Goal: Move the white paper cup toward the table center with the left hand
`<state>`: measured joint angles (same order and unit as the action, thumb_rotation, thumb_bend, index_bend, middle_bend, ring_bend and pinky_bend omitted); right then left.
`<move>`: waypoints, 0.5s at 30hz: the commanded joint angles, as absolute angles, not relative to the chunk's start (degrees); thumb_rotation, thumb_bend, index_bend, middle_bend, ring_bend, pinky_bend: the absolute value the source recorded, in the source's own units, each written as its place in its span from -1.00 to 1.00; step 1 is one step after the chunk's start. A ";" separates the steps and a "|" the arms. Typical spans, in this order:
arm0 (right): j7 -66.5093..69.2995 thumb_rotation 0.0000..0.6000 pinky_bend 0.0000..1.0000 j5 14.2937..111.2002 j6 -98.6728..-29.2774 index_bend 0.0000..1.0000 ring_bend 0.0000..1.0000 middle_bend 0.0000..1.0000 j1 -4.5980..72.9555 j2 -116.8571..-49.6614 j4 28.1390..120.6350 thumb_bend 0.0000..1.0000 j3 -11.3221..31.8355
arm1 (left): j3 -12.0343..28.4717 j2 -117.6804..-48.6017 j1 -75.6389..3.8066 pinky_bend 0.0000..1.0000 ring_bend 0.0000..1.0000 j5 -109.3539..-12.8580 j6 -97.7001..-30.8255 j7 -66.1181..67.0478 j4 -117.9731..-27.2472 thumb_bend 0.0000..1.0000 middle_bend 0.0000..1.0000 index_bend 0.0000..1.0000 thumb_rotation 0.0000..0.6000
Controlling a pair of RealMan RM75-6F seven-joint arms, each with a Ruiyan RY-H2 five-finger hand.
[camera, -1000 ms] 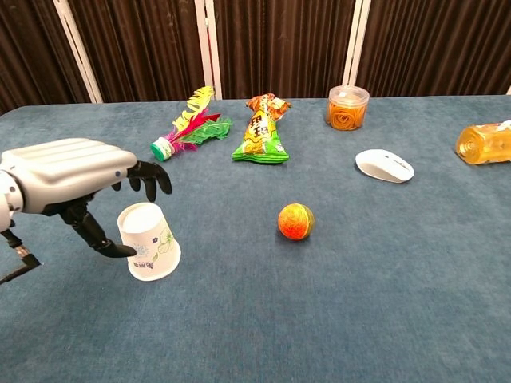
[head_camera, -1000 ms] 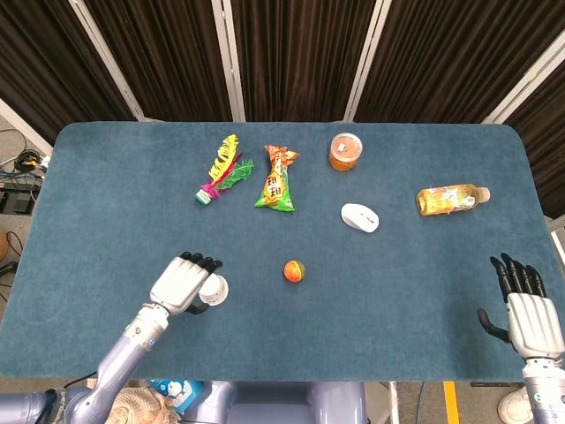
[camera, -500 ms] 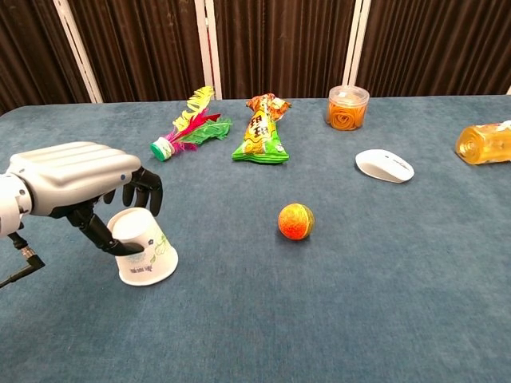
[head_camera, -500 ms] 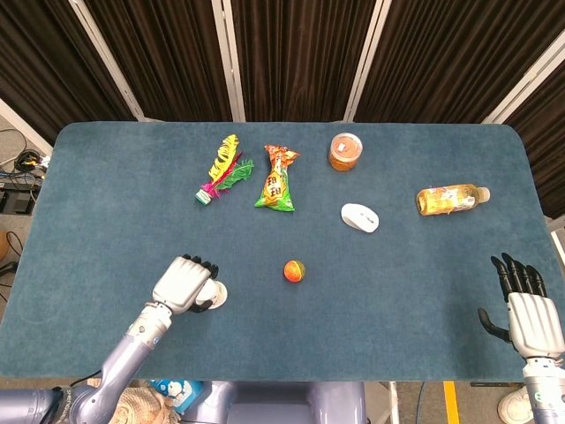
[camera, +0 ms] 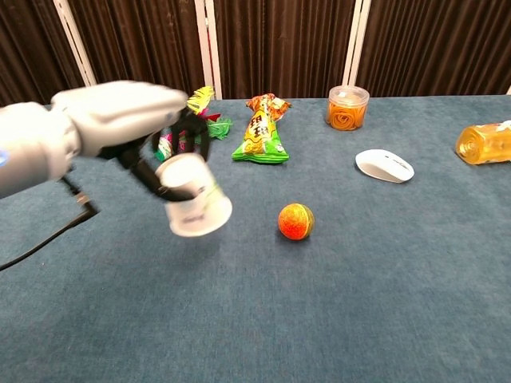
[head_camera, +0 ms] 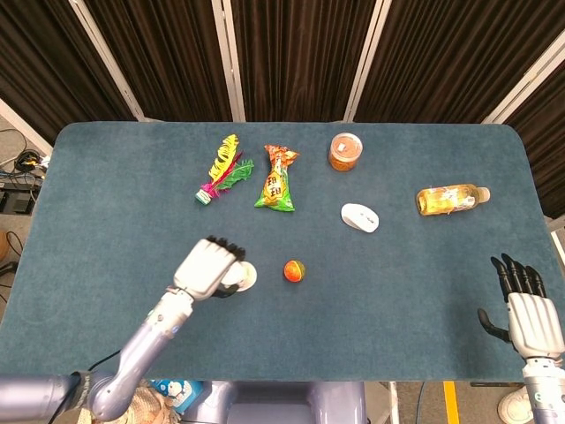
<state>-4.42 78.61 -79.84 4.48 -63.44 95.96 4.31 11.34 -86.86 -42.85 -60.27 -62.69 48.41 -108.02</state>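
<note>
The white paper cup (camera: 194,202) is upside down, tilted, and off the table, gripped at its base by my left hand (camera: 140,120). In the head view the cup (head_camera: 244,276) peeks out to the right of the left hand (head_camera: 208,268), a little left of the orange ball (head_camera: 294,270). The image of hand and cup is motion-blurred in the chest view. My right hand (head_camera: 526,305) is over the table's right front corner, fingers apart, holding nothing; the chest view does not show it.
The orange ball (camera: 295,221) lies just right of the cup. Behind are a feather shuttlecock (head_camera: 221,170), a green snack packet (head_camera: 277,179), an orange-filled jar (head_camera: 345,151), a white mouse (head_camera: 359,216) and a juice bottle (head_camera: 451,200).
My left hand closed on the cup, lifted it off the table and carried it right and away from the front edge, toward the ball. The right hand has not moved.
</note>
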 commanded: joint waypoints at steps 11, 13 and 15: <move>-2.41 1.00 -0.95 77.41 -78.57 -1.00 -1.00 -1.00 4.89 -62.95 96.12 -0.31 4.79 | 17.16 -100.62 -54.79 -0.15 -0.28 -54.44 -60.68 53.13 -96.17 -0.48 -0.12 -0.23 1.00; -2.36 1.00 -0.95 77.60 -78.67 -1.00 -1.00 -1.00 4.84 -62.85 96.19 -0.31 4.70 | 16.54 -102.33 -56.24 -0.15 -0.28 -54.37 -60.63 54.70 -94.04 -0.48 -0.12 -0.23 1.00; -2.29 1.00 -0.95 77.73 -78.75 -1.00 -1.00 -1.00 4.81 -62.81 96.24 -0.31 4.65 | 16.48 -104.23 -57.29 -0.15 -0.28 -53.40 -60.43 54.95 -92.40 -0.48 -0.12 -0.23 1.00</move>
<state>-2.31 77.71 -78.73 4.82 -62.82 96.22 4.66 16.71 -102.39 -55.89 -54.42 -60.72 54.11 -94.01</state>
